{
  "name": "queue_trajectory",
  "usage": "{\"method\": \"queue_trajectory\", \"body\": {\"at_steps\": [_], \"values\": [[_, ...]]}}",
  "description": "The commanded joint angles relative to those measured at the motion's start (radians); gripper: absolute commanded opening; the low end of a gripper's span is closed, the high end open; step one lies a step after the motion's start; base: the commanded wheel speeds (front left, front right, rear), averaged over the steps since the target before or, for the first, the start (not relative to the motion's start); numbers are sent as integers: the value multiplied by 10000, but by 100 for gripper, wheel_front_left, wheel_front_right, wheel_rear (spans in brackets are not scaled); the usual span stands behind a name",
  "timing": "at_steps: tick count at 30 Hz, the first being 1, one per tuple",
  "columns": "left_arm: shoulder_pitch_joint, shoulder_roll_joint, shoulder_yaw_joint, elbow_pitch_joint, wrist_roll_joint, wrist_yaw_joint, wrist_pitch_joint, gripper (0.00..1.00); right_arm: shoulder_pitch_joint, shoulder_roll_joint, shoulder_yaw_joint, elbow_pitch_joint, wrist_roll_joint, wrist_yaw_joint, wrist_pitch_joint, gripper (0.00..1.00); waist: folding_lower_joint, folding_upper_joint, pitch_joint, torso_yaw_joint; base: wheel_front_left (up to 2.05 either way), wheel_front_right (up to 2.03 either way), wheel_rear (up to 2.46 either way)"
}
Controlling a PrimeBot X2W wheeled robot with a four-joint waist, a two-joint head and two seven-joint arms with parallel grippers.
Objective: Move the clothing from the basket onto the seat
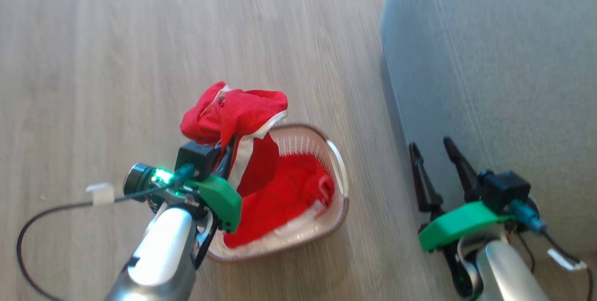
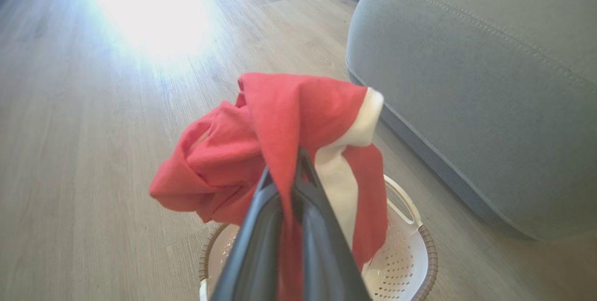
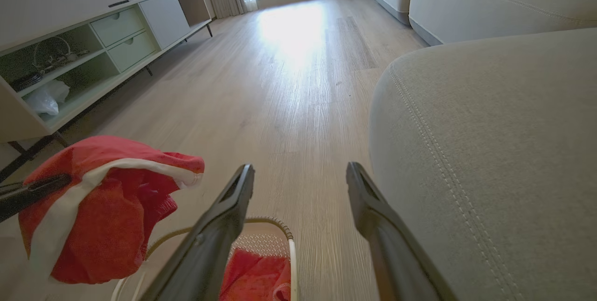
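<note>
1. The left gripper (image 2: 293, 172) has its jaws pressed together, pinching one red garment (image 1: 233, 112) by a fold. The cloth is bunched and draped over the jaw tips.
2. That held garment hangs in the air above the basket (image 1: 339, 163), over the end nearer the robot's left. In the head view its white band runs slantwise, from the upper right down toward the lower left. The lower part trails toward the basket; whether it touches what lies inside cannot be told.
3. The second red garment (image 1: 289, 193) lies crumpled inside the basket, with a bit of white edging toward the near side.
4. The basket stands upright on the wooden floor (image 1: 140, 35). In the head view its long axis runs from lower left to upper right.
5. The seat (image 1: 503, 58) lies to the robot's right of the basket, with a strip of floor between them. Its line of stitching runs away from the robot.
6. The right gripper (image 1: 430, 144) has its jaws spread wide and holds nothing. They point up the head view, at the seat's edge nearest the basket.
</note>
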Motion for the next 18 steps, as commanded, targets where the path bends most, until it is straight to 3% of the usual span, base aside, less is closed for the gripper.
{"method": "queue_trajectory", "body": {"at_steps": [1, 8, 18], "values": [[130, 165, 472, -837, -33, 86, -136, 0, 152, -95, 267, -225, -54, 0, -67, 100, 1, -1, -1037, 473, 0, 0, 0], [1374, 148, 1272, -3511, 146, 204, -137, 0, 704, -95, 490, -386, -284, 0, -67, 100, 1, -1, -2089, 666, 0, 0, 0], [2129, -81, 2236, -6329, -80, 389, -137, 0, 1142, -95, 863, -1083, -591, 0, -67, 100, 1, -1, -2688, 864, 0, 0, 0]]}}
